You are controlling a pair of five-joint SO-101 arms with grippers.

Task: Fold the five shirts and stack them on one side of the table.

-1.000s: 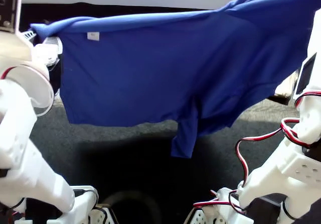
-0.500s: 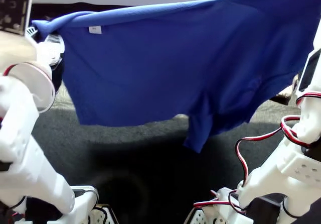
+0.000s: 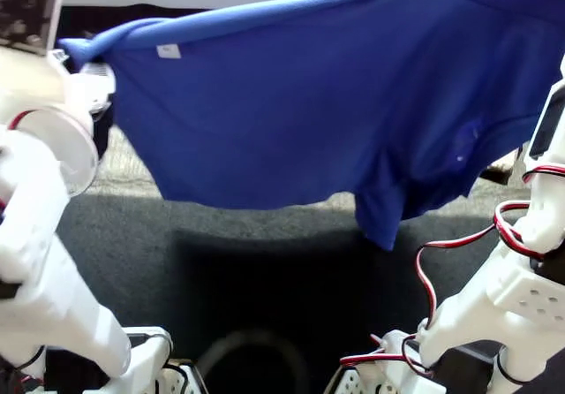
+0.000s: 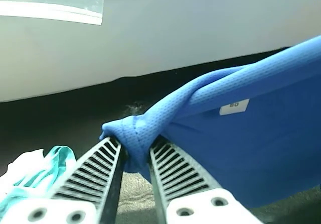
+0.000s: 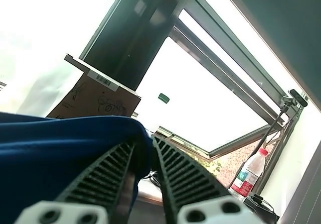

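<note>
I have the blue shirt [image 3: 309, 102] hanging above the worktop [image 3: 265, 279], long axis strung from the left end effector [image 4: 135, 142], pinched on a bunched corner, up to the right end effector [image 5: 144, 141], clamped on its edge; the high view adds one sleeve [image 3: 380, 219] dangling downward.

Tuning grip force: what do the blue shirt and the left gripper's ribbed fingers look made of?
Blue short-sleeved shirt: thin matte knit, probably synthetic sports mesh; fine pinhole texture shows by the white label, and it hangs limp. Ribbed fingers of the left gripper: likely rigid moulded or printed plastic, matte, with crisp ridges; which plastic, cannot tell.
</note>
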